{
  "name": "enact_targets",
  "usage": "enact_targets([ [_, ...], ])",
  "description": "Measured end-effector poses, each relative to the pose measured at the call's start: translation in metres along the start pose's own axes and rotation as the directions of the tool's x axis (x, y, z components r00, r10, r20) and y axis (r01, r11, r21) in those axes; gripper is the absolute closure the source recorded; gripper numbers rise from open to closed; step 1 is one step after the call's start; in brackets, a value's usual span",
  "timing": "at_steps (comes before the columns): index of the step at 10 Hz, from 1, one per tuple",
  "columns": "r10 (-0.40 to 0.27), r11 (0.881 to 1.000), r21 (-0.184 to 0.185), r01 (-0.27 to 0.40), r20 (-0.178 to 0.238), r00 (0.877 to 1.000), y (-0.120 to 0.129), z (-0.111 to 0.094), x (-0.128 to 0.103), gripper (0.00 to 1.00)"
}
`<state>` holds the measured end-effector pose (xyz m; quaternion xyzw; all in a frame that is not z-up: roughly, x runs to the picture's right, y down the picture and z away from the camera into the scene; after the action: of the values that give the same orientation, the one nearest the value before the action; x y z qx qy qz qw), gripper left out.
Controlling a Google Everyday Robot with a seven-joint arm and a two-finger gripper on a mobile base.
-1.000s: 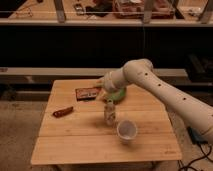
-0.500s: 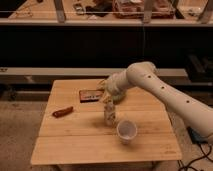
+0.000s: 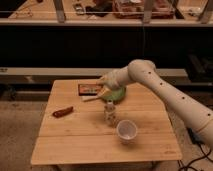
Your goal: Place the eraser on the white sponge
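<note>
Since the dark brown, tan-rimmed rectangular eraser is in the air, not yet on the flat off-white sponge, placement remains; the closed gripper holds the eraser.

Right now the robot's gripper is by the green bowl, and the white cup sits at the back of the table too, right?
Not quite. The white cup sits near the front edge of the table, not at the back; the camera view shows it. The gripper is indeed by the green bowl at the back.
</note>
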<state>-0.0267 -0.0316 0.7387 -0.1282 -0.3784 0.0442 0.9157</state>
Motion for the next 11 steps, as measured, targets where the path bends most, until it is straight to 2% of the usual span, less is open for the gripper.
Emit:
enact_targets([
  [1, -0.017, 1.000, 0.025, 0.016, 0.039, 0.999, -0.021, 0.000, -0.007, 1.00],
  [5, -0.067, 0.996, 0.071, 0.060, 0.103, 0.992, -0.057, -0.003, -0.017, 1.00],
  [8, -0.077, 0.995, 0.073, 0.069, 0.123, 0.989, -0.065, 0.001, -0.013, 1.00],
  [11, -0.077, 0.996, 0.054, 0.070, 0.141, 0.987, -0.061, 0.020, -0.002, 1.00],
])
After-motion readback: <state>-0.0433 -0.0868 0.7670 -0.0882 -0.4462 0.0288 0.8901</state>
